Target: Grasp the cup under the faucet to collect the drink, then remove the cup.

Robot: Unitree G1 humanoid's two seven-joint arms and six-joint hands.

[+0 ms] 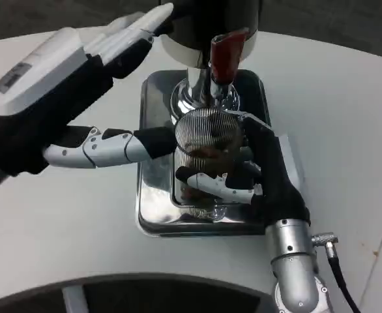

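Right hand wrapped round cup under faucet; left hand open, beside. Keep cup upright, centred under spout while filling.

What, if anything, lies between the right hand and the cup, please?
Nothing: in the head view the right hand wraps its fingers directly around the ribbed cup, which it holds above the drip tray below the faucet.

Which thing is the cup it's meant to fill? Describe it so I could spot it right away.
Find the shiny metal tray on the white table. The cup is held above it, under the dispenser's red-brown tap handle, with the right hand wrapped round it. It's the only ribbed, see-through thing there.
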